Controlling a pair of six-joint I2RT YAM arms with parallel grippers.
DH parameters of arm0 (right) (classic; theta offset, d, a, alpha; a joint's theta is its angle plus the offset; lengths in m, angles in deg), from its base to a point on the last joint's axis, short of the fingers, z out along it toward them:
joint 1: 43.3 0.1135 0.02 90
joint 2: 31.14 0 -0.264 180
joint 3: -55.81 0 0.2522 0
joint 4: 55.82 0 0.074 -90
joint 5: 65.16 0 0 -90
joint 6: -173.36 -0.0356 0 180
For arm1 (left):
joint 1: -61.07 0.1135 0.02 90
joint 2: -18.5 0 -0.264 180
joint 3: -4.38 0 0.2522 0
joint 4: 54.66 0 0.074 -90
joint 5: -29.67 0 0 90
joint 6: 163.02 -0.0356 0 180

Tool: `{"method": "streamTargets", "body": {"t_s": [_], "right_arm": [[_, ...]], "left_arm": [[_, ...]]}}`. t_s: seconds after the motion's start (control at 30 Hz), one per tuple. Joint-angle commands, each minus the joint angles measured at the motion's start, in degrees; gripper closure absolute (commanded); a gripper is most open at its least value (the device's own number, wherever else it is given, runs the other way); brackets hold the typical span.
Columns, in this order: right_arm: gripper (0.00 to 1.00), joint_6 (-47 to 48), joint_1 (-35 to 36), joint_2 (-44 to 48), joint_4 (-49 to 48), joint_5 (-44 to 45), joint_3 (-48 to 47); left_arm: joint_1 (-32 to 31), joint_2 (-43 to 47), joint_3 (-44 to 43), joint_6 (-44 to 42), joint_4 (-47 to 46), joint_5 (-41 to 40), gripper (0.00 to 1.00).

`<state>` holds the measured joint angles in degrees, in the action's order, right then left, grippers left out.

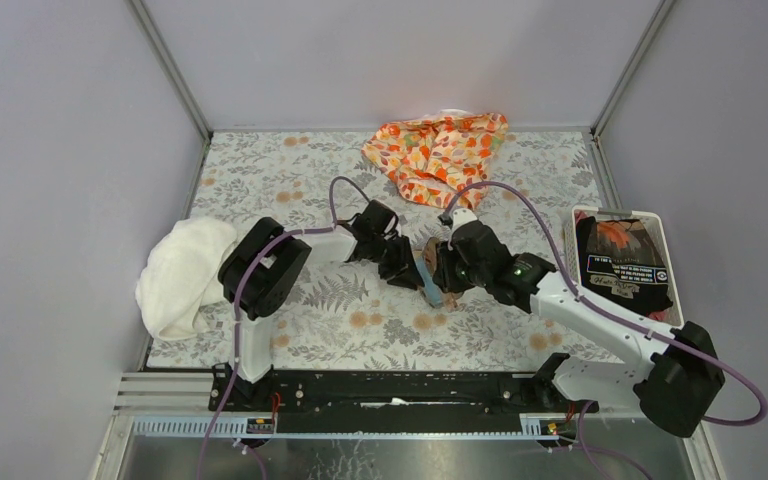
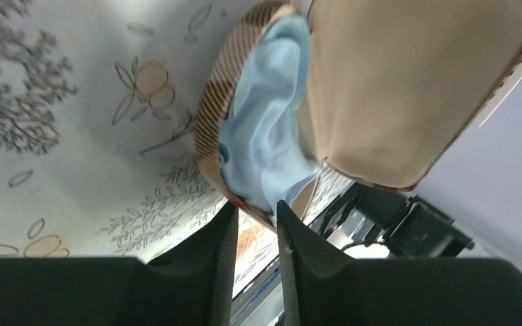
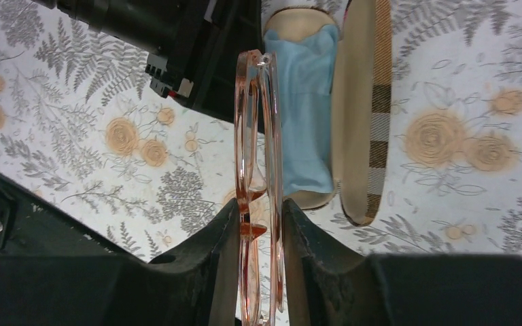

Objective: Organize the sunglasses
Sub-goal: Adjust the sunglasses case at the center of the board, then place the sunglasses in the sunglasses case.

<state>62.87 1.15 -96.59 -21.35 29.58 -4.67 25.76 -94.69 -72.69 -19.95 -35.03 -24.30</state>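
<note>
Floral tablecloth [image 1: 260,170]; sunglasses [image 3: 245,170] in right end effector [image 3: 258,204]; basket label [image 1: 628,268] unreadable.

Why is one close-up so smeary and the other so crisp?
Left wrist view: the case and blue cloth sit very close to the lens, so they and the floral print look soft. Right wrist view: the sunglasses and print are sharp. Top external view: even light, only faint shadows.
</note>
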Motion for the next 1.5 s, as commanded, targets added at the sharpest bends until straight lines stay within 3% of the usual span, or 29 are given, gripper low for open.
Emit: {"method": "streamTargets", "body": {"t_s": [0.0, 0.23, 0.67, 0.9, 1.07, 1.47], "right_arm": [[0.69, -3.64, -0.24, -3.09, -2.45, -5.8, -1.31], [0.7, -9.94, -0.18, -6.77, -7.1, -5.03, 1.21], [0.69, -3.33, -0.23, -16.59, -4.95, 4.49, -4.66], [0.69, -2.26, -0.24, -13.11, -3.35, 1.01, -5.94], [0.68, -1.24, -0.87, -9.8, -0.17, 3.84, -7.42], [0.67, -3.31, -7.39, -15.45, -5.29, -0.46, -6.98]], "left_arm": [[0.82, 1.64, -0.23, -10.46, 5.67, 7.26, 0.66], [1.3, 1.17, 0.58, -11.82, 5.28, 8.02, 0.63], [1.8, 2.22, -0.58, -11.73, 7.48, 2.96, 0.61], [2.65, 4.21, 0.89, -11.97, 7.8, 2.46, 0.61], [2.88, 7.0, 1.19, -10.85, 7.93, -0.84, 0.53], [2.43, 8.33, 0.6, -4.22, 2.81, -4.68, 0.49]]}}
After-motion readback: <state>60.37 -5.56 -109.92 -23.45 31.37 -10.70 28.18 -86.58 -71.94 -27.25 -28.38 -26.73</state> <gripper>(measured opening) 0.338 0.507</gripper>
